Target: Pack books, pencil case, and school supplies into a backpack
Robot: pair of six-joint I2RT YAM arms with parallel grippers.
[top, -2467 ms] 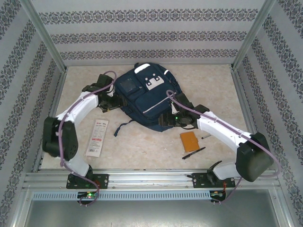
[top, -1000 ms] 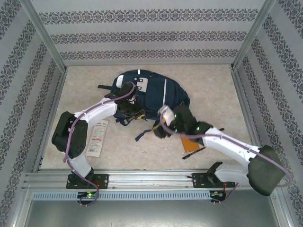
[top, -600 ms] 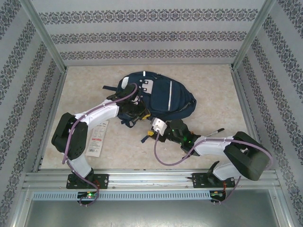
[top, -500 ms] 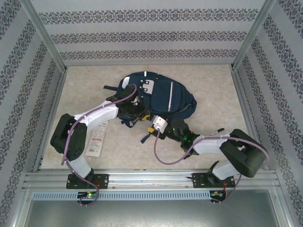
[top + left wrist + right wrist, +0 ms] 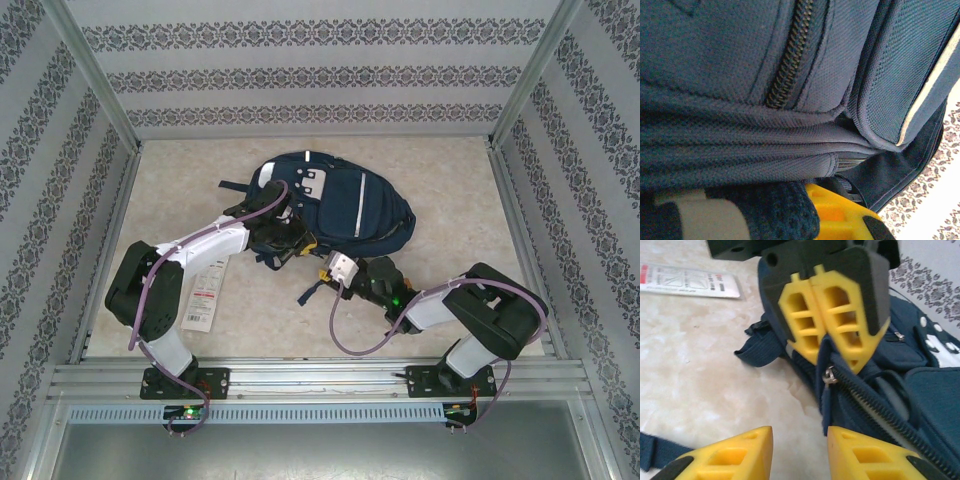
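Observation:
The navy backpack (image 5: 350,200) lies mid-table with its white patch up. My left gripper (image 5: 292,243) is shut on the backpack's near-left edge. In the right wrist view its yellow fingers (image 5: 845,325) pinch blue fabric just above the metal zipper slider (image 5: 829,374). My right gripper (image 5: 318,275) hovers low over the table just in front of that spot. It is open (image 5: 800,450), and the blue pull tab (image 5: 826,402) hangs by its right fingertip without being held. The white packet (image 5: 203,295) lies flat at the left. The books and pencil case are out of view.
A loose dark strap (image 5: 308,293) trails from the backpack toward the near edge, and another strap end (image 5: 757,347) lies on the marble-patterned table beside the left gripper. The right arm is folded tight near its base (image 5: 500,320). Patterned walls enclose the table.
The left gripper has dragged and turned the backpack a little to the right. The right arm has folded back, bringing its gripper to the zipper end, and its jaws have narrowed.

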